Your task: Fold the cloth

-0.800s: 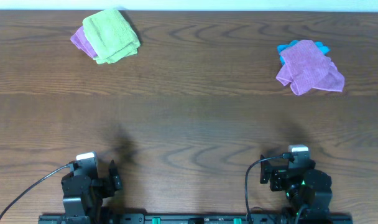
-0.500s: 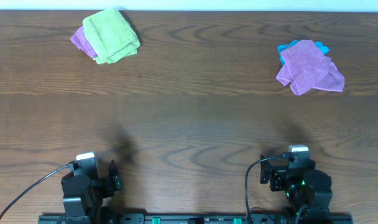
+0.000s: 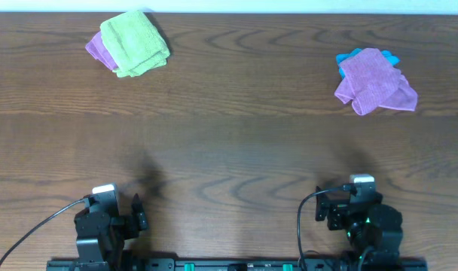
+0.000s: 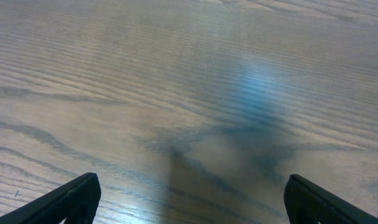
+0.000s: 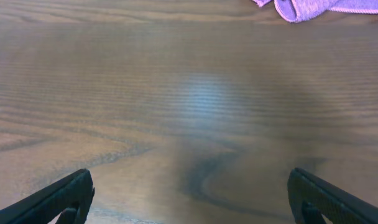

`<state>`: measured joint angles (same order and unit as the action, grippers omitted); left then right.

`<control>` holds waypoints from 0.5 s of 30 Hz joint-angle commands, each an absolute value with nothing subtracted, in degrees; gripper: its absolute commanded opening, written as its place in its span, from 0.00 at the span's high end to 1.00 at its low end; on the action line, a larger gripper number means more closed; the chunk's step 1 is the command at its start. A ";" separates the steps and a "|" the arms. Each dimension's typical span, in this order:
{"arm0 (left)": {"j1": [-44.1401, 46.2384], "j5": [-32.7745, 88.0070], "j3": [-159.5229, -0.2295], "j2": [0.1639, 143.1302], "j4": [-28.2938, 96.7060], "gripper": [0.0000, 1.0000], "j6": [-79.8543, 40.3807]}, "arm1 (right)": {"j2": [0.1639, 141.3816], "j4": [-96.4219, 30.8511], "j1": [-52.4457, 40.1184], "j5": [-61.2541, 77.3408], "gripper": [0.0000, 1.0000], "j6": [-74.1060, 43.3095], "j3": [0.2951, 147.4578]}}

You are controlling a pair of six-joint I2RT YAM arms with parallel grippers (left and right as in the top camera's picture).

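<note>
The cloth (image 3: 374, 81) is a lilac-purple towel lying crumpled at the far right of the table, partly on top of a bright blue cloth (image 3: 353, 55). Its near edge shows at the top of the right wrist view as the cloth (image 5: 313, 6). Both arms are parked at the near edge, far from it. My left gripper (image 4: 192, 200) is open over bare wood, with nothing between its fingers. My right gripper (image 5: 190, 196) is also open and empty. In the overhead view the left gripper (image 3: 117, 214) and right gripper (image 3: 348, 211) sit low by the base rail.
A lime-green folded cloth (image 3: 134, 42) lies at the far left on top of another purple cloth (image 3: 97, 50). The wooden table (image 3: 229, 143) stretches between the arms and the cloths. A black rail (image 3: 236, 264) runs along the near edge.
</note>
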<state>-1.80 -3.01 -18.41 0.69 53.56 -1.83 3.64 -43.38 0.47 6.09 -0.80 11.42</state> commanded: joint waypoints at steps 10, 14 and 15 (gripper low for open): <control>-1.63 -4.03 -17.39 0.21 56.55 0.05 -1.23 | 43.42 -48.07 2.57 -3.07 0.01 -3.38 45.56; -1.63 -4.03 -17.39 0.21 56.55 0.05 -1.23 | 58.13 -51.70 5.28 -3.25 0.01 -3.38 59.13; -1.63 -4.03 -17.39 0.21 56.55 0.05 -1.23 | 60.97 -52.14 5.93 -3.25 0.01 -3.38 61.67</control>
<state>-1.80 -3.03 -18.48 0.58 53.67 -1.58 55.35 -51.51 4.25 -1.76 -2.39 56.14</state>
